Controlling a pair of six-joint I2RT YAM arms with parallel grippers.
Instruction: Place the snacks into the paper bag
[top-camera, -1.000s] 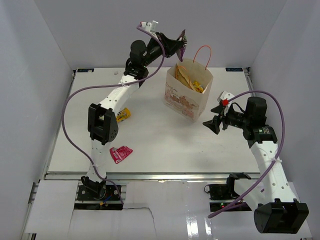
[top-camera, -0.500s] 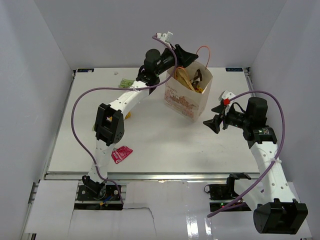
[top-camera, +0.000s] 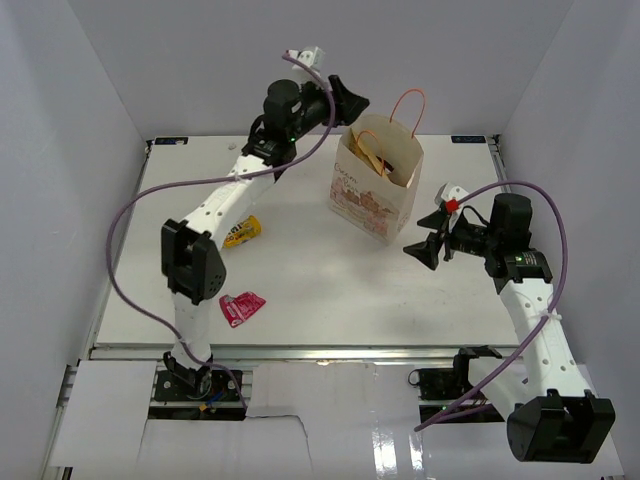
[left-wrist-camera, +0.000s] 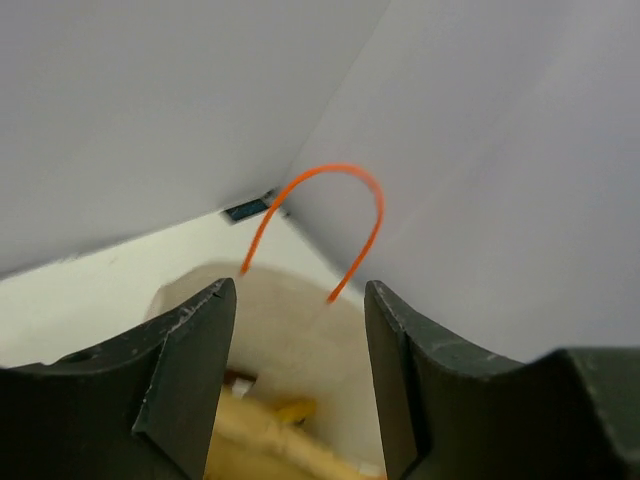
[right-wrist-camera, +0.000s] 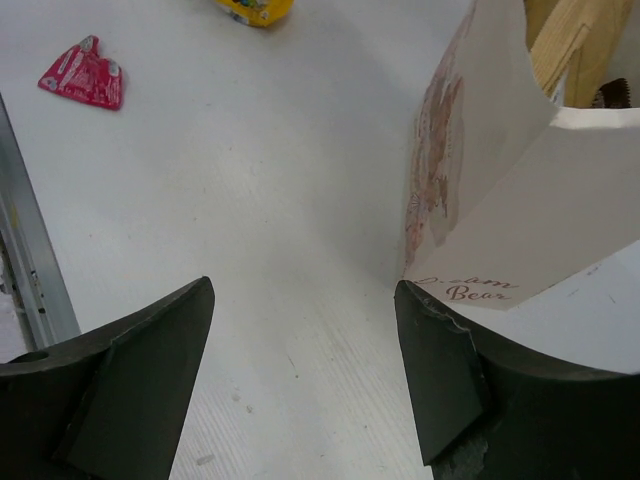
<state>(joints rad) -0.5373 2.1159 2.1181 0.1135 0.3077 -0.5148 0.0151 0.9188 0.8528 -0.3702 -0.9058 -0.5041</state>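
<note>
Fingers (left-wrist-camera: 190, 370) of left gripper (top-camera: 352, 101) spread wide, empty, just above far-left rim of paper bag (top-camera: 375, 200). Right gripper (top-camera: 425, 241) also wide open, empty, right of paper bag. Judged partly done: chip bag (top-camera: 372, 155) inside; yellow packet (top-camera: 241, 231) and magenta-pink packet (top-camera: 241, 307) lie left of paper bag, unbagged. Paper bag upright, long axis vertical, mouth up.

- left arm (top-camera: 225, 200) and right arm (top-camera: 530, 325): white links, black joint housings
- a purple cable (top-camera: 112, 250) loops along each arm
- left gripper (left-wrist-camera: 298, 290), right gripper (right-wrist-camera: 302, 288): matte black, wedge-shaped fingers
- red tab (top-camera: 451, 204) on the right wrist's white mount
</note>
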